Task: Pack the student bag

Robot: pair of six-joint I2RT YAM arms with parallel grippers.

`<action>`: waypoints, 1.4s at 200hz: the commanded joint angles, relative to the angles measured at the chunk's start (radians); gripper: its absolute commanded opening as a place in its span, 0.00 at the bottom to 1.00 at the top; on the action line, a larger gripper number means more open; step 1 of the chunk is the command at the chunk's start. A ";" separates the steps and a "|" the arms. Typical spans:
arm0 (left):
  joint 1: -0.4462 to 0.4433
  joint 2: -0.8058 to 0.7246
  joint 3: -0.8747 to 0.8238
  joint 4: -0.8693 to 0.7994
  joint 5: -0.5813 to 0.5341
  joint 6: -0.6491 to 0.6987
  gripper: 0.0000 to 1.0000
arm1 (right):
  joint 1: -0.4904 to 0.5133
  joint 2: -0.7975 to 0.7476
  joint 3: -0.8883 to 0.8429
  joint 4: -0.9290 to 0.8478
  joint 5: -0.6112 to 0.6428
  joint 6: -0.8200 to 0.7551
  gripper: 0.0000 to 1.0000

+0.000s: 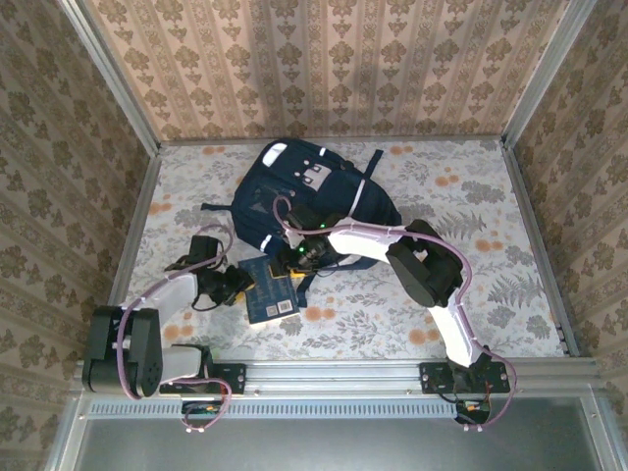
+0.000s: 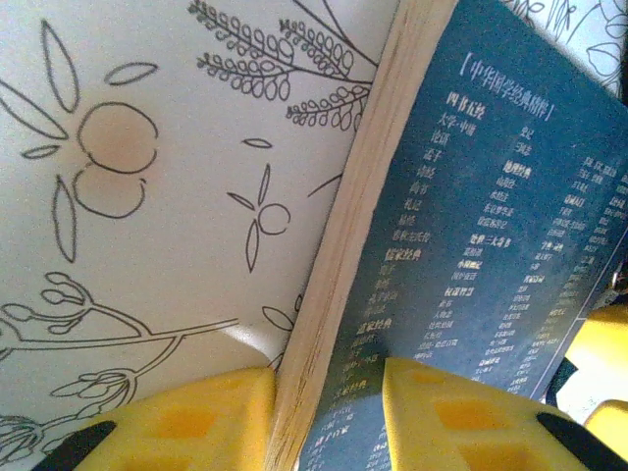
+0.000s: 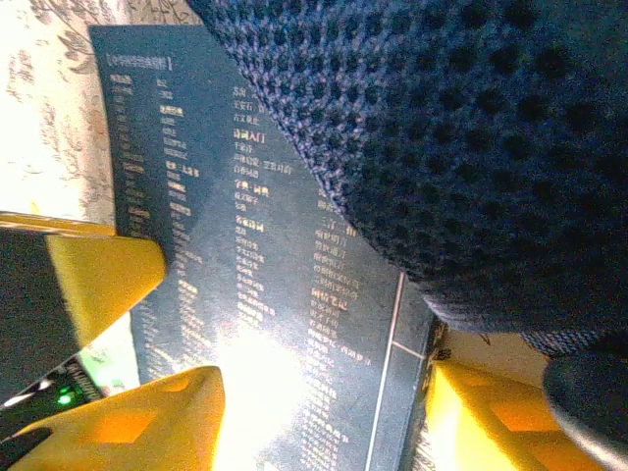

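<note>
The student bag (image 1: 304, 191), dark navy with a white stripe, lies at the back middle of the table. A blue book (image 1: 270, 291) with white print lies in front of it. My left gripper (image 1: 235, 285) is at the book's left side. In the left wrist view the book (image 2: 471, 226) is tilted, and the left gripper (image 2: 324, 422) is partly open across its page edge, one finger under, one on the cover. My right gripper (image 1: 309, 255) hovers open over the book's far end. There its fingers (image 3: 128, 422) stand apart over the cover (image 3: 285, 294), beside the bag's mesh (image 3: 451, 137).
The floral tablecloth (image 1: 471, 226) covers the table, with free room to the right and front. Patterned walls and metal posts close in the back and sides. A bag strap (image 1: 221, 208) trails to the left. Another yellow finger (image 3: 98, 275) rests at the book's left edge.
</note>
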 commanded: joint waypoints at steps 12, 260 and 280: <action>-0.024 0.046 -0.052 0.112 0.030 0.022 0.30 | -0.003 -0.024 -0.012 0.150 -0.244 0.148 0.57; -0.034 -0.324 -0.171 -0.115 -0.018 0.018 0.26 | 0.151 -0.035 -0.030 -0.052 0.131 -0.138 0.59; -0.034 -0.307 -0.195 -0.094 -0.021 0.018 0.24 | 0.125 -0.066 -0.041 0.026 0.037 -0.095 0.58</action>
